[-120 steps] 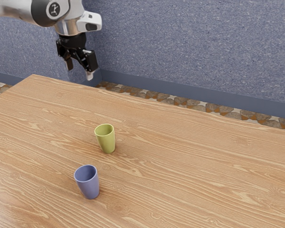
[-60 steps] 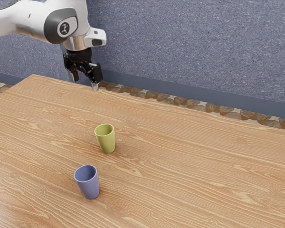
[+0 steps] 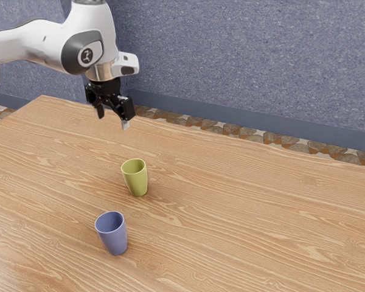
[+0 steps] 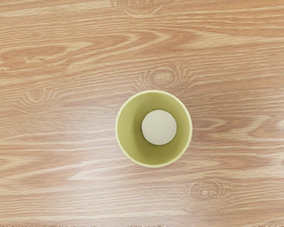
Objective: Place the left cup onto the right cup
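So far nothing is lifted: the green cup [image 3: 134,176] and the blue cup [image 3: 111,232] are seen standing apart on the table [image 3: 261,201]. The gripper [image 3: 113,120] is held spread and empty, high above the green cup. Grasping and stacking are left to be done.

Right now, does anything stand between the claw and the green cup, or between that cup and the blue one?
Nothing visible does. The open black claw hangs in free air above the upright olive-green tapered cup, and only bare wooden table lies between that cup and the upright lavender-blue tapered cup.
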Controlling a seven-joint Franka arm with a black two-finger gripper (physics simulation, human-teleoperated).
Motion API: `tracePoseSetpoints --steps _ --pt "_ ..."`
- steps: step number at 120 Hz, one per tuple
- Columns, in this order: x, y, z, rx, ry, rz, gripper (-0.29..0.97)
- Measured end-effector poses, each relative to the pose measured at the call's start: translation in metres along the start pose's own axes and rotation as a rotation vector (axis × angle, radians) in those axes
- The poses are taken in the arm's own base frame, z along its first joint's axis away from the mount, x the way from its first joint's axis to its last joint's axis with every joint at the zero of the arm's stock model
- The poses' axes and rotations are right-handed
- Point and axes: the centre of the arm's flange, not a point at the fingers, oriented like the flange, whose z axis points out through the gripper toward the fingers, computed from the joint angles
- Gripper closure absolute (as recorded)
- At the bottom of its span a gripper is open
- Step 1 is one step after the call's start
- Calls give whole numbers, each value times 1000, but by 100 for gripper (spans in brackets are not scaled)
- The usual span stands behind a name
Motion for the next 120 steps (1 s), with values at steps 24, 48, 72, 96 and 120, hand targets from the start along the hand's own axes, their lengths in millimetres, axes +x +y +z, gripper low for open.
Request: tracePoseSetpoints --steps 24,48,72,96,120 --pt "-2 9 7 -10 3 -10 0" --pt "-7 14 8 -13 5 -28 0" --pt "-9 18 8 -15 5 -47 0" --pt "-8 8 14 -15 3 -81 0" --pt "-5 4 18 -15 6 -94 0"
